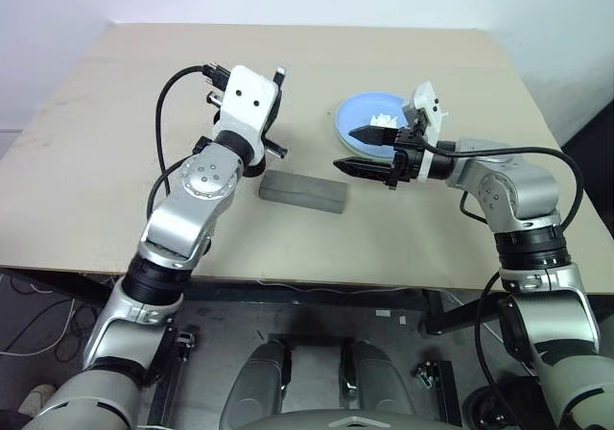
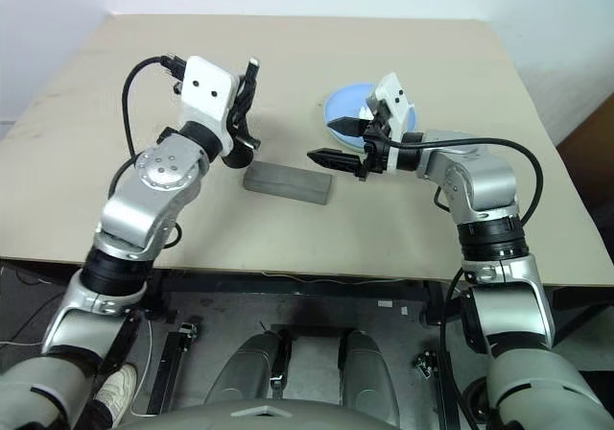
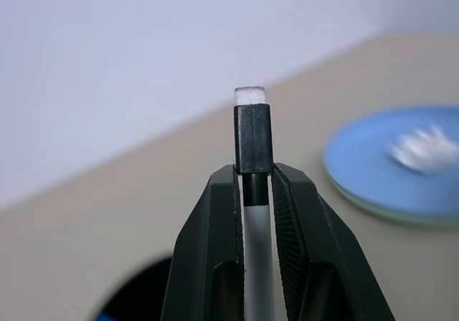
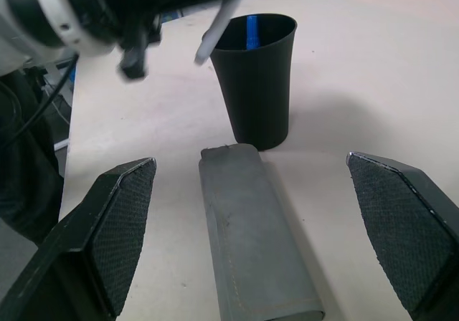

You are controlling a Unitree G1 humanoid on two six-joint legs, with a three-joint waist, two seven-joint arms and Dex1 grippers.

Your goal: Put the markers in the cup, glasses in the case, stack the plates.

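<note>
One marker [image 3: 252, 131] above cup [image 4: 257, 77] rim.

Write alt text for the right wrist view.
A black cup stands upright on the table holding a blue marker, a closed grey case lying before it between the open right gripper fingers.

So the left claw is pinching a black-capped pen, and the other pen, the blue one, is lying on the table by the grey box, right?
Not quite: the blue marker stands inside the black cup, as the right wrist view shows. The left gripper does pinch the black-capped marker.
</note>
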